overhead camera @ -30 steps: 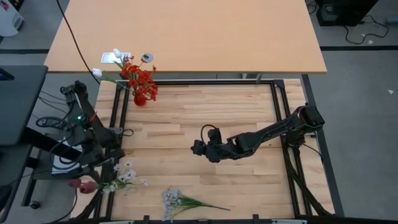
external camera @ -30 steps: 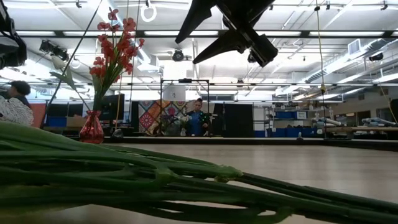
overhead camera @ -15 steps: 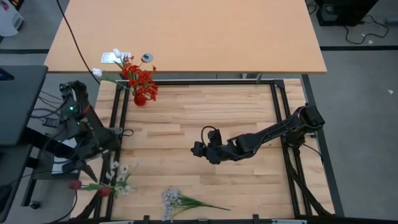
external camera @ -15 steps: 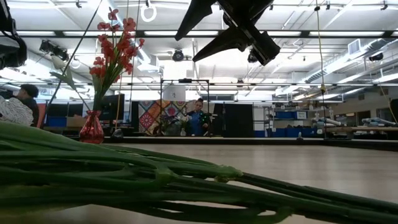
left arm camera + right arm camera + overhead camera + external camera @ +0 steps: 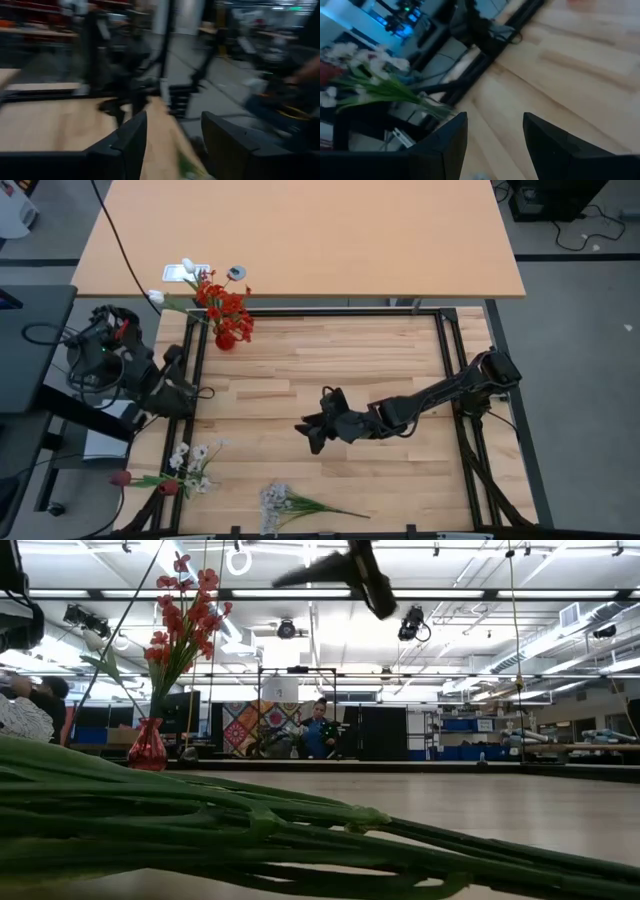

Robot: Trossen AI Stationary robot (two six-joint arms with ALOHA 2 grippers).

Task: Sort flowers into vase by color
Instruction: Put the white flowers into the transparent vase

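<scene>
Red blossom stems (image 5: 226, 308) stand in a small red vase (image 5: 147, 746) at the table's far-left corner. White blooms and maroon buds (image 5: 172, 476) lie flat at the near-left corner; the right wrist view also catches these stems (image 5: 376, 86). A pale bunch with green stalks (image 5: 292, 503) lies by the near edge, and its stalks (image 5: 250, 830) fill the low view. My right gripper (image 5: 310, 432) hovers open over mid-table, its fingers empty (image 5: 495, 120). My left gripper (image 5: 182, 393) is open and empty (image 5: 174, 120), drawn back at the left frame rail.
A black metal frame (image 5: 448, 380) borders the wooden table. A second, light-brown table (image 5: 300, 235) stands beyond the far edge with small white items (image 5: 190, 272). Bare planks lie between the vase and my right gripper. A person sits far off in the room (image 5: 318, 730).
The left arm has drawn back from the near-left corner toward the far edge, leaving the white and maroon stems lying there; they shifted slightly as it left. My right gripper has turned nearly in place and risen slightly.
</scene>
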